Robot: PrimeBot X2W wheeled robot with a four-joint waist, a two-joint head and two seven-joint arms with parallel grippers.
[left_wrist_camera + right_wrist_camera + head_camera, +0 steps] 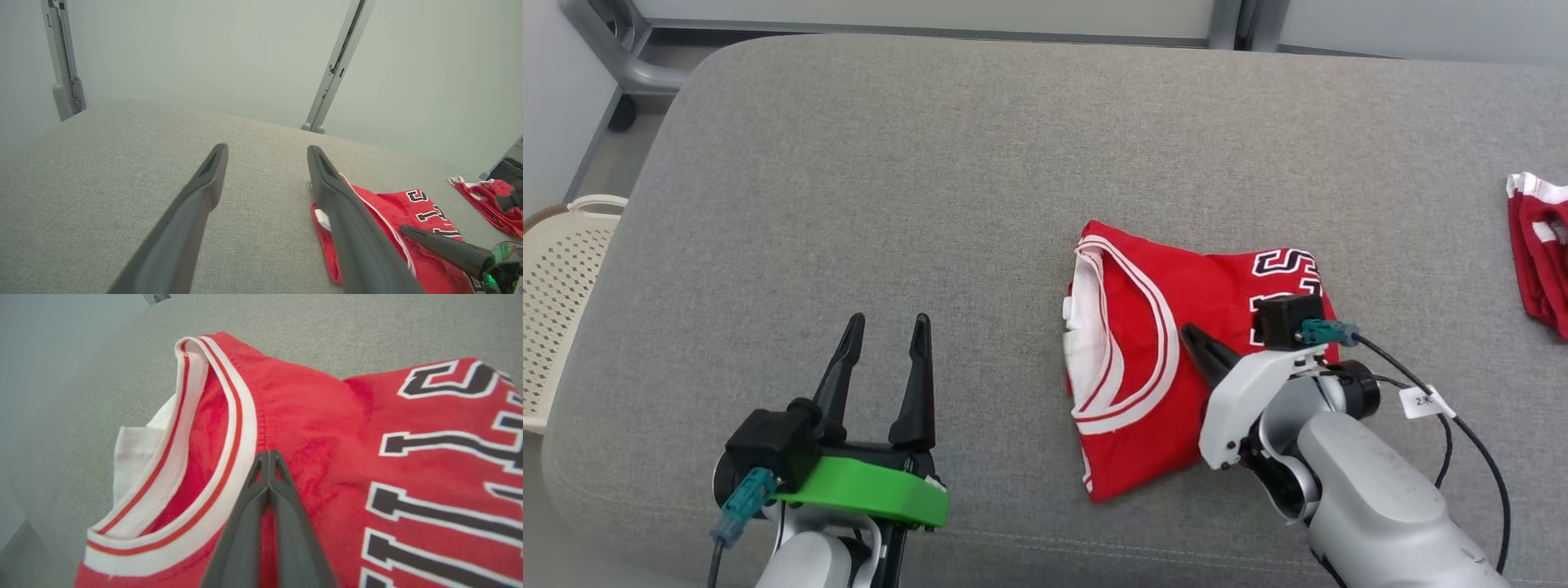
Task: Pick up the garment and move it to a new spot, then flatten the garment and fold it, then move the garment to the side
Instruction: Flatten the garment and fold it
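Folded red garment (1143, 359): right of centre in the head view, lying on the grey cushion (890, 163), white-trimmed neckline toward frame left, black lettering toward frame right.

Right tool (1191, 335): fingers pressed together, tips on the red fabric just beside the neckline trim. Whether any cloth is pinched between them cannot be told.

Left tool (888, 322): lower left, fingers apart, nothing between them, over bare cushion well apart from the garment.

A second red garment (1539, 245) lies at the right edge.

Garment (1135, 327) on cushion (890, 204); basket (560, 302) at left
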